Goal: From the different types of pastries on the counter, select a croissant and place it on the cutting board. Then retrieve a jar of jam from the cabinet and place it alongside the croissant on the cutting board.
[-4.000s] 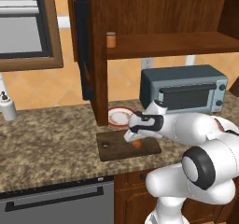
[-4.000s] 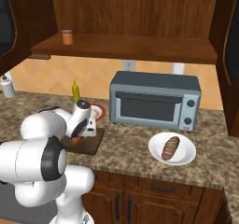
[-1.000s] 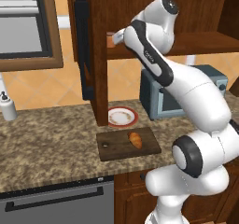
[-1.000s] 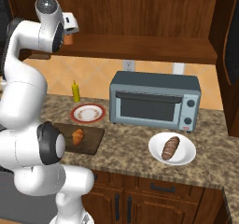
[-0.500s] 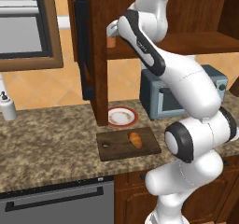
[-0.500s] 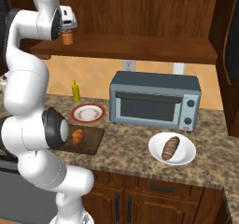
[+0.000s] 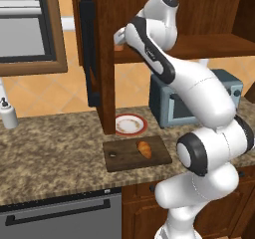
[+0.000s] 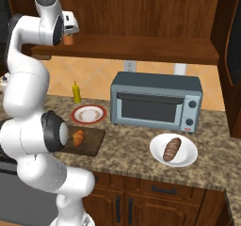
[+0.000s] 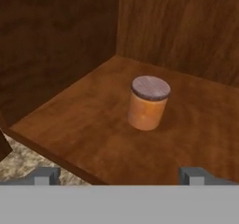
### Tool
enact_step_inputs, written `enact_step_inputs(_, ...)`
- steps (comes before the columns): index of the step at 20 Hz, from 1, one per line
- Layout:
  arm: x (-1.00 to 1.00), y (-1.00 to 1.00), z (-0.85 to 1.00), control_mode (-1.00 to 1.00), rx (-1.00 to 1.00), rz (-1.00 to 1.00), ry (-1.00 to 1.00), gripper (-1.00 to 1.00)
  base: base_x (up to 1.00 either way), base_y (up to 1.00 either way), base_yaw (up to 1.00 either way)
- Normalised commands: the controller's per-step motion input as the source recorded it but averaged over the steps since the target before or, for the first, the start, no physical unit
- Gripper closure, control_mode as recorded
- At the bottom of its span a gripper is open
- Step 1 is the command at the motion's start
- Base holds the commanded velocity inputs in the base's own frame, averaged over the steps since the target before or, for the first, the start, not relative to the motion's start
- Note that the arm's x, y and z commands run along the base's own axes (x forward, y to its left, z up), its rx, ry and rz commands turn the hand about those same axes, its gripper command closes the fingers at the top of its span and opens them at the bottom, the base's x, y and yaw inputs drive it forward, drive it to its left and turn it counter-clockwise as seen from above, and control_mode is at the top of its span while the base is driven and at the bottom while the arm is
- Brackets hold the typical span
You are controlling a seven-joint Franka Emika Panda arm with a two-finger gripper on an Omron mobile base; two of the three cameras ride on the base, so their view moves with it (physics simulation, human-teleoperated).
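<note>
From the left base view, the small golden-orange croissant (image 7: pixel 144 149) already lies on the dark brown rectangular wooden cutting board (image 7: pixel 123 158), which sits on the speckled brown-and-tan granite counter (image 7: pixel 50 148) just in front of a red-rimmed white plate (image 7: pixel 131 124); the white arm reaches up so that its two-finger gripper (image 7: pixel 118 38) is at the open shelf of the dark reddish-brown wooden wall cabinet (image 7: pixel 209 46), with a sliver of orange showing just beside it. From the right base view, the gripper (image 8: pixel 71 26) is level with that shelf and the short orange-brown jar of jam (image 8: pixel 68 39) stands just below and beside it, while the darker brown oblong pastry (image 8: pixel 172 148) rests on a white plate (image 8: pixel 157 155) in front of the grey toaster oven (image 8: pixel 155 102). In the hand view, the jar (image 9: pixel 148 102) stands upright on the shelf, its axis vertical, apart from the walls; it lies straight ahead of the two dark fingertips (image 9: pixel 44 175), which stand wide apart with nothing between them, the jar right of the middle of their gap. The approach looks like a straight push forward.
</note>
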Motion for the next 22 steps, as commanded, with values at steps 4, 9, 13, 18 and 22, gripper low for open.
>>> enact_step_inputs(4, 0.41, 0.00, 0.00, -1.00, 0.00, 0.00, -0.01, -1.00, 0.00, 0.00, 0.00)
enact_step_inputs(9, 0.54, 0.00, 0.00, -1.00, 0.00, 0.00, 0.00, -1.00, 0.00, 0.00, 0.00)
enact_step_inputs(13, 0.52, 0.13, 0.00, -1.00, 0.00, 0.00, 0.01, -1.00, 0.00, 0.00, 0.00)
enact_step_inputs(18, 0.55, 0.24, 0.00, -1.00, 0.00, 0.00, 0.03, -1.00, 0.00, 0.00, 0.00)
enact_step_inputs(22, 0.48, 0.16, 0.00, -1.00, 0.00, 0.00, 0.03, -1.00, 0.00, 0.00, 0.00)
